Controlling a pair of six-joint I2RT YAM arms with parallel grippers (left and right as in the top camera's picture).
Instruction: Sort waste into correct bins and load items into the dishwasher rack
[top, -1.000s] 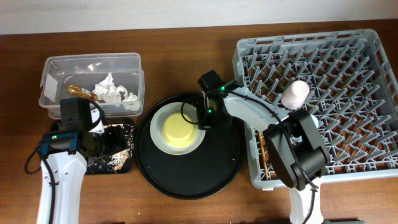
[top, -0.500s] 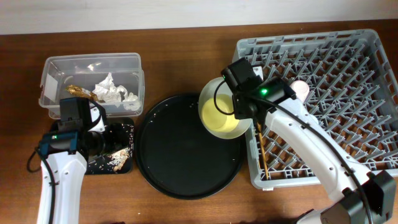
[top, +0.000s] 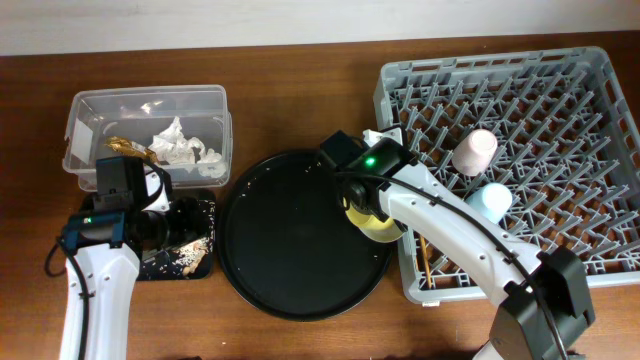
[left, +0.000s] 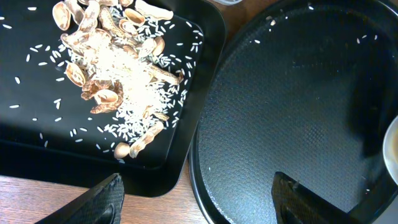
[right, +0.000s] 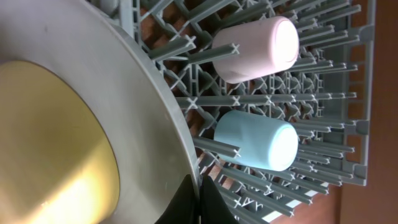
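Two arms work at a brown wooden surface (top: 290, 90). A pale wall (top: 200, 15) runs along its far edge.

Overhead:
- The grey pegged rack (top: 560, 120) sits at the right and is the biggest item.
- A pink cup (top: 474, 151) and a light-blue cup (top: 489, 201) lie among the pegs, near each other.
- The chopsticks (top: 424, 258) lie inside the rack by its left wall.
- The round black tray (top: 290, 250) sits at centre.
- The right arm (top: 450, 235) reaches across the rack's left wall.
- The plate (top: 386, 232) is steeply tilted with the yellow bowl (top: 362, 216) against it. It hangs over the round tray's right edge, just beside the rack.
- The clear tub (top: 90, 110) at far left holds white paper wads (top: 180, 143) and a gold wrapper (top: 128, 147).
- The black rectangular tray (top: 200, 215) lies just in front of the tub. It holds food scraps (top: 180, 255) and is partly under the left arm (top: 100, 260).

Left wrist:
- The left fingers (left: 93, 202) are spread wide with nothing between them, above the line where the rectangular tray meets the round one.
- The scraps are peanut shells heaped with white rice grains.
- A few grains dot the round tray.

Right wrist:
- The right fingers (right: 185, 205) are clamped on the plate's rim at the bottom of the view.
- The plate is pale grey-green, smooth and matte, and the yellow bowl fills its centre.
- Behind it both cups lie on their sides on the pegs, the pink one above the blue, with their closed ends to the right.
- A strip of brown surface shows past the rack.
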